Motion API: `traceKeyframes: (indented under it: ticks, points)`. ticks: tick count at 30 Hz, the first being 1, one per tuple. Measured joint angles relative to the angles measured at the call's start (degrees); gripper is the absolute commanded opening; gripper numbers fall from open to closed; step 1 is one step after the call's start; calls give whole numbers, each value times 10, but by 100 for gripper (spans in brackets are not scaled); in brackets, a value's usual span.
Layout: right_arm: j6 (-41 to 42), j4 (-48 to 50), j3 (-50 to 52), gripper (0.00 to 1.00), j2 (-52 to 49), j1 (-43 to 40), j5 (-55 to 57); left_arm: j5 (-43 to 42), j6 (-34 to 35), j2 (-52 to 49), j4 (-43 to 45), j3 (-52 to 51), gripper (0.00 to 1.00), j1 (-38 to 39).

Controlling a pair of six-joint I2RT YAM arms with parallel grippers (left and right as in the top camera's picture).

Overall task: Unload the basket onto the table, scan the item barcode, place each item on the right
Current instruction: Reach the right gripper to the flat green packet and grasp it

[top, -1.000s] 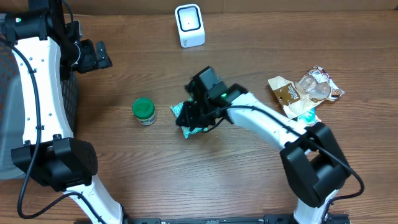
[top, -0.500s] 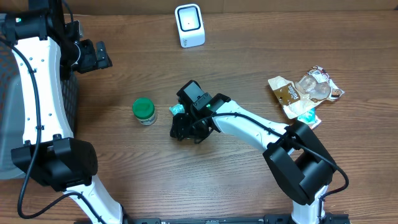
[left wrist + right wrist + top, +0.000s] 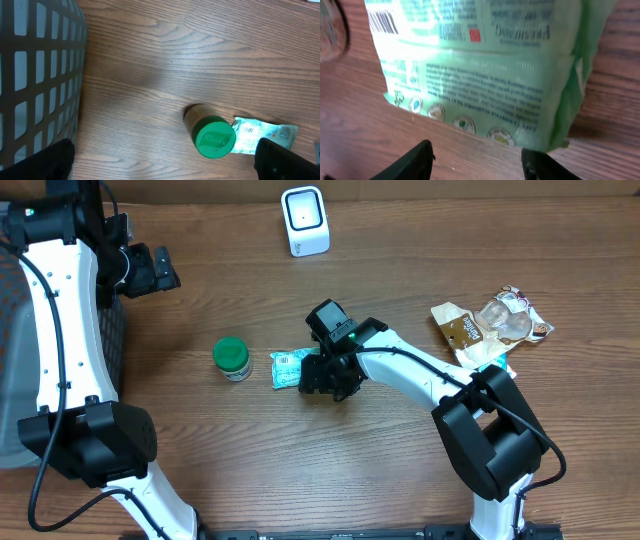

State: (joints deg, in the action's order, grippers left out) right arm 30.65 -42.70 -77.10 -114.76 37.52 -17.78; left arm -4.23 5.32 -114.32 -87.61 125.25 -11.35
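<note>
The item, a pale green packet, lies flat on the table with its printed back up. Its barcode shows at the top left of the right wrist view. My right gripper sits just right of the packet, open, with nothing between its fingers. The white scanner stands at the far edge of the table. Far to the left, my left gripper hangs open and empty. In the left wrist view the packet lies low on the right, between the wide-spread fingers.
A jar with a green lid stands just left of the packet. Several snack packets lie in a heap at the right. A dark mesh basket stands on the table's left side.
My right gripper lowered the green packet to the left, opened and drew back right. The packet now lies flat next to the jar. The left arm has not moved.
</note>
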Motion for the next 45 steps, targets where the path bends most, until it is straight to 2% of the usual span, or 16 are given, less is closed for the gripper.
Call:
traceKeyframes:
  ticks: [5, 8, 14, 21, 26, 29, 36, 41, 45]
  points:
    - [-36, -11, 0, 63, 23, -40, -17, 0, 0, 0, 0, 0, 100, 0]
    - [-72, -6, 0, 76, 51, -100, -37, 0, 0, 0, 0, 0, 100, 0]
    - [-159, 28, 0, 75, 43, -200, -114, 0, 0, 0, 0, 0, 100, 0]
    - [-214, 41, 0, 75, -47, -200, -225, 0, 0, 0, 0, 0, 99, 0]
    - [-221, 57, 0, 74, -53, -181, -253, 0, 0, 0, 0, 0, 100, 0]
    - [-212, 85, 0, 67, -55, -156, -257, 0, 0, 0, 0, 0, 99, 0]
    - [-131, 142, -1, 47, -85, -108, -261, 0, 0, 0, 0, 0, 100, 0]
    - [-95, 151, -3, 26, -99, -104, -273, 0, 0, 0, 0, 0, 99, 0]
    - [-76, 162, -2, 14, -105, -105, -271, 0, 0, 0, 0, 0, 100, 0]
